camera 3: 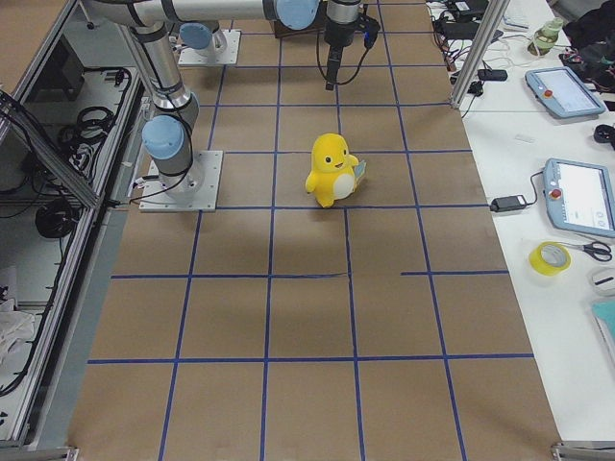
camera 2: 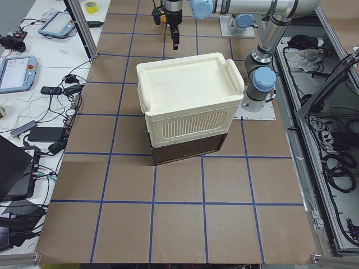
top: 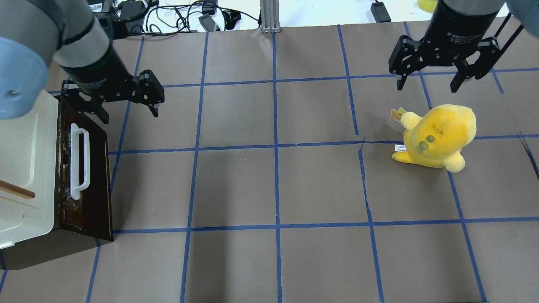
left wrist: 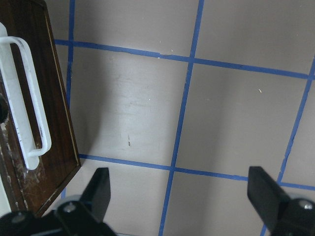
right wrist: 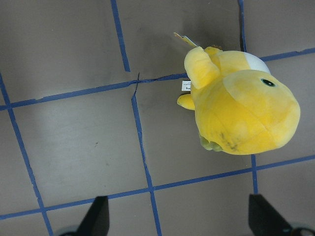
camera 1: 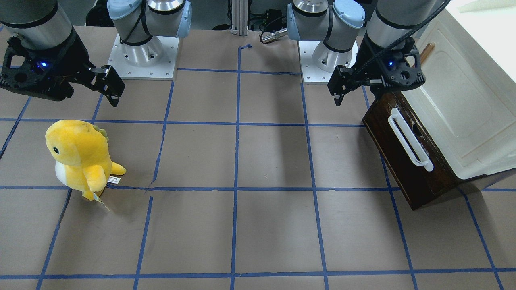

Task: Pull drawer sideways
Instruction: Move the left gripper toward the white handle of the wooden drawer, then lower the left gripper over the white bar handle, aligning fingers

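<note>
Table (top: 273, 189): brown paper with a blue tape grid, fills the overhead view. Cream-white cabinet (camera 2: 188, 92) stands at the left edge of the overhead view, at the right edge of the front-facing view. A small wooden handle (top: 17, 190) sticks out on its pale face.

The drawer (top: 97, 185) is at the cabinet's bottom, lower left of the overhead view. Its dark brown front faces the table's middle and sits close against the cabinet. The plush yellow dinosaur (top: 438, 134) stands upright at the right of the overhead view, well apart from the drawer, with a tag at its side.

My left gripper (top: 130, 116) hangs above the table in the upper left of the overhead view, just past the drawer's upper corner. Jaws are spread wide and hold nothing. In my left wrist view both fingers (left wrist: 101, 189) sit at the bottom edge with bare table between them and the drawer front at the left.

My right gripper (top: 426, 87) hangs in the upper right of the overhead view, near the plush but apart from it, jaws also wide with nothing between them.

The long white bar handle (top: 74, 168) runs along the drawer front. Neither gripper touches it.
</note>
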{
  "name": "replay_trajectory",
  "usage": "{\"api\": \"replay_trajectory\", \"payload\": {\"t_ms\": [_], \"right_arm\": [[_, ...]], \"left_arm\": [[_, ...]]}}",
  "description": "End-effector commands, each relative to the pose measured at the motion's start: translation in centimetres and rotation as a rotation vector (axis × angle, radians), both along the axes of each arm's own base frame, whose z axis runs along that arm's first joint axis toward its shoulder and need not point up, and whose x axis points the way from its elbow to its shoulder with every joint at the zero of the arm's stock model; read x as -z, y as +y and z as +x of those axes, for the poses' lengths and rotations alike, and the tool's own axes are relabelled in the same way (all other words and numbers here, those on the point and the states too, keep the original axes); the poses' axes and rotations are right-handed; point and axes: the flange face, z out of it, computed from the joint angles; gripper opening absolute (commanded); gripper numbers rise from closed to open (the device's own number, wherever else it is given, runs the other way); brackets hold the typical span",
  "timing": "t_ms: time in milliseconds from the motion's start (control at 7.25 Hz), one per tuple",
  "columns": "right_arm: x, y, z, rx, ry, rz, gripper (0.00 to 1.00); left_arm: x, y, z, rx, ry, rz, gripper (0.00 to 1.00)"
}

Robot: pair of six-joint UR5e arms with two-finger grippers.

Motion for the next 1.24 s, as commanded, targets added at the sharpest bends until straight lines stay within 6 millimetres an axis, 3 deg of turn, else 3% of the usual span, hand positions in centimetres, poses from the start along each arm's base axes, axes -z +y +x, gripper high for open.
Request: {"api": "replay_trajectory", "payload": {"t_ms": [0, 276, 414, 690, 1103], "right_arm": [[0.0, 0.0, 0.0, -0.001, 0.0, 0.0, 1.0], [0.0, 0.0, 0.0, -0.001, 0.0, 0.0, 1.0], [0.0, 0.0, 0.0, -0.001, 0.0, 0.0, 1.0], [0.0, 0.0, 0.0, 0.001, 0.0, 0.0, 1.0], [0.0, 0.0, 0.0, 0.001, 0.0, 0.0, 1.0]], "left_arm": [[3.3, -0.2, -5.5, 0.017, -0.155, 0.028, 1.0], [6.6, -0.4, -8.1, 0.112, -0.371, 0.056, 1.0], [9.6, 0.0, -8.4, 0.174, -0.514, 0.097, 1.0], [16.2, 2.2, -5.9, 0.248, -0.735, 0.198, 1.0], [19.9, 1.5, -3.4, 0.295, -0.893, 0.275, 1.0]]}}
